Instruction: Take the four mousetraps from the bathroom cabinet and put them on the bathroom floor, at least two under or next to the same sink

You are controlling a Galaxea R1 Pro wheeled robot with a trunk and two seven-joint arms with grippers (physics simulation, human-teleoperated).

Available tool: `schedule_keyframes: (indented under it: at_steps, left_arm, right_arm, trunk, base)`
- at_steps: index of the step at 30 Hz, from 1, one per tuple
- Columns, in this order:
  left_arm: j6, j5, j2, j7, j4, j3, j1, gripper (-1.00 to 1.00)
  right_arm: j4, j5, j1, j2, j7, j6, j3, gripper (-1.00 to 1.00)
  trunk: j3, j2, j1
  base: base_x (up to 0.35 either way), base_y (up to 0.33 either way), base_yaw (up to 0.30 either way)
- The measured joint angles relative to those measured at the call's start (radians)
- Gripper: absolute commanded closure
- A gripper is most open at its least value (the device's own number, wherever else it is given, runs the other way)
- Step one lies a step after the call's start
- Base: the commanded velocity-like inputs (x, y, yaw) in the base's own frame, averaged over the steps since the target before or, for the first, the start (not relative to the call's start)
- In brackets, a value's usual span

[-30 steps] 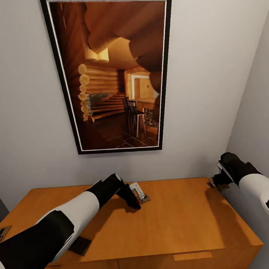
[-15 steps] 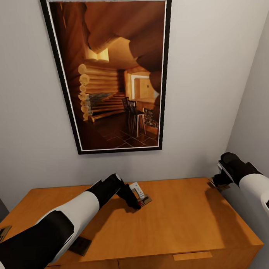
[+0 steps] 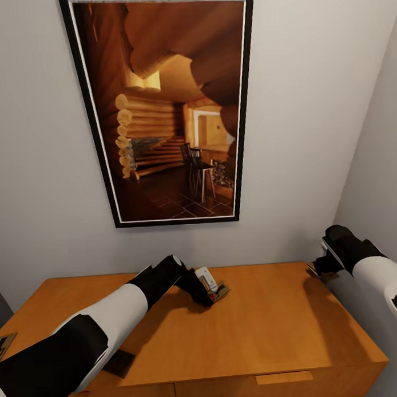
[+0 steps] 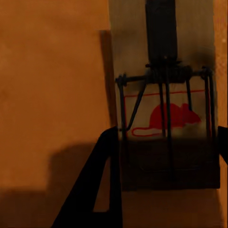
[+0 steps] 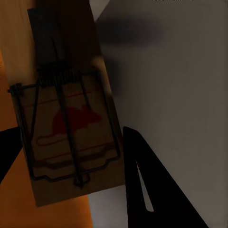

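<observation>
My left gripper is shut on a mousetrap near the back middle of the orange-brown cabinet top, and the trap is tipped up off the wood. In the left wrist view that mousetrap, with its red mouse mark, sits between the dark fingers. At the cabinet's far right corner my right gripper grips a second mousetrap that juts past the edge toward the wall. A third mousetrap lies under my left forearm. A fourth mousetrap lies at the left edge.
A dark-framed log-cabin picture hangs on the grey wall behind the cabinet. A side wall closes in on the right. A drawer front shows below the top's front edge.
The left gripper has lifted and tilted its mousetrap, shifting it slightly right. The right arm has not moved.
</observation>
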Motion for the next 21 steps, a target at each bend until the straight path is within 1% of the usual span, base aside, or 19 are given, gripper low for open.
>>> schedule_keyframes:
  at_steps: [1, 2, 3, 4, 5, 7, 8, 10, 11, 12, 13, 14, 15, 16, 17, 19, 21]
  left_arm:
    - [0.003, 0.018, 0.000, -0.001, -0.026, 0.002, 0.000, 1.00]
    - [0.004, 0.029, 0.000, -0.002, -0.038, 0.002, 0.000, 1.00]
    - [0.008, 0.068, 0.000, -0.002, -0.064, 0.003, -0.001, 1.00]
    - [0.010, 0.080, 0.000, -0.002, -0.071, 0.002, -0.001, 1.00]
    - [0.017, 0.102, 0.000, -0.001, -0.082, 0.000, -0.001, 1.00]
    - [0.035, 0.122, 0.000, -0.002, -0.103, -0.001, -0.001, 1.00]
    - [0.044, 0.126, 0.000, -0.002, -0.115, -0.002, -0.001, 1.00]
    - [0.091, 0.135, 0.000, -0.002, -0.173, -0.003, -0.001, 1.00]
    - [0.147, 0.138, 0.000, -0.002, -0.231, -0.004, -0.001, 1.00]
    - [0.183, 0.137, 0.000, -0.002, -0.268, -0.006, -0.001, 1.00]
    - [0.258, 0.139, 0.000, -0.004, -0.342, -0.007, -0.001, 1.00]
    - [0.297, 0.137, 0.000, -0.004, -0.384, -0.008, -0.001, 1.00]
    - [0.366, 0.139, 0.000, -0.005, -0.459, -0.008, -0.001, 1.00]
    - [0.395, 0.136, 0.000, -0.005, -0.498, -0.009, -0.001, 1.00]
    - [0.441, 0.138, 0.000, -0.007, -0.557, -0.010, -0.001, 1.00]
    - [0.484, 0.136, 0.000, -0.009, -0.622, -0.011, -0.001, 1.00]
    - [0.509, 0.135, 0.000, -0.010, -0.655, -0.010, -0.001, 1.00]
  right_arm:
    - [0.000, 0.001, 0.000, 0.000, 0.000, 0.000, 0.000, 1.00]
    - [-0.001, 0.001, 0.000, 0.000, 0.000, 0.000, 0.000, 1.00]
    - [-0.001, 0.001, 0.000, 0.000, 0.001, 0.000, 0.000, 1.00]
    - [-0.001, 0.002, 0.000, 0.000, 0.001, 0.000, 0.000, 1.00]
    - [-0.001, 0.002, 0.000, 0.000, 0.001, 0.000, 0.000, 1.00]
    - [-0.001, 0.002, 0.000, 0.000, 0.001, 0.000, 0.000, 1.00]
    - [-0.001, 0.002, 0.000, 0.000, 0.002, 0.000, 0.000, 1.00]
    - [-0.001, 0.002, 0.000, 0.000, 0.002, 0.000, 0.001, 1.00]
    - [-0.001, 0.002, 0.000, 0.000, 0.003, 0.000, 0.001, 1.00]
    - [-0.002, 0.002, 0.000, 0.000, 0.003, 0.000, 0.001, 1.00]
    - [-0.002, 0.001, 0.000, 0.001, 0.004, 0.000, 0.001, 1.00]
    - [-0.002, 0.002, 0.000, 0.001, 0.004, 0.000, 0.001, 1.00]
    - [-0.002, 0.001, 0.000, 0.001, 0.004, 0.000, 0.001, 1.00]
    - [-0.002, 0.002, 0.000, 0.001, 0.005, 0.000, 0.000, 1.00]
    - [-0.002, 0.001, 0.000, 0.001, 0.006, 0.000, 0.001, 1.00]
    - [-0.002, 0.002, 0.000, 0.001, 0.007, 0.000, 0.001, 1.00]
    - [-0.003, 0.002, 0.000, 0.002, 0.008, 0.000, 0.001, 1.00]
  trunk:
    - [0.000, 0.000, 0.000]
    - [0.000, 0.000, 0.000]
    - [0.000, 0.000, 0.000]
    - [0.000, 0.000, 0.000]
    - [0.000, 0.000, 0.000]
    - [0.000, 0.000, 0.000]
    - [0.000, 0.000, 0.000]
    - [0.000, 0.000, 0.000]
    - [0.000, 0.000, 0.000]
    - [0.000, 0.000, 0.000]
    - [0.000, 0.000, 0.000]
    - [0.000, 0.000, 0.000]
    - [0.000, 0.000, 0.000]
    - [0.000, 0.000, 0.000]
    - [0.000, 0.000, 0.000]
    - [0.000, 0.000, 0.000]
    - [0.000, 0.000, 0.000]
  base:
    - [0.000, 0.000, 0.000]
    - [0.000, 0.000, 0.000]
    - [0.000, 0.000, 0.000]
    - [0.000, 0.000, 0.000]
    - [0.000, 0.000, 0.000]
    - [0.000, 0.000, 0.000]
    - [0.000, 0.000, 0.000]
    - [0.000, 0.000, 0.000]
    - [0.000, 0.000, 0.000]
    - [0.000, 0.000, 0.000]
    - [0.000, 0.000, 0.000]
    - [0.000, 0.000, 0.000]
    - [0.000, 0.000, 0.000]
    - [0.000, 0.000, 0.000]
    - [0.000, 0.000, 0.000]
    - [0.000, 0.000, 0.000]
    - [0.000, 0.000, 0.000]
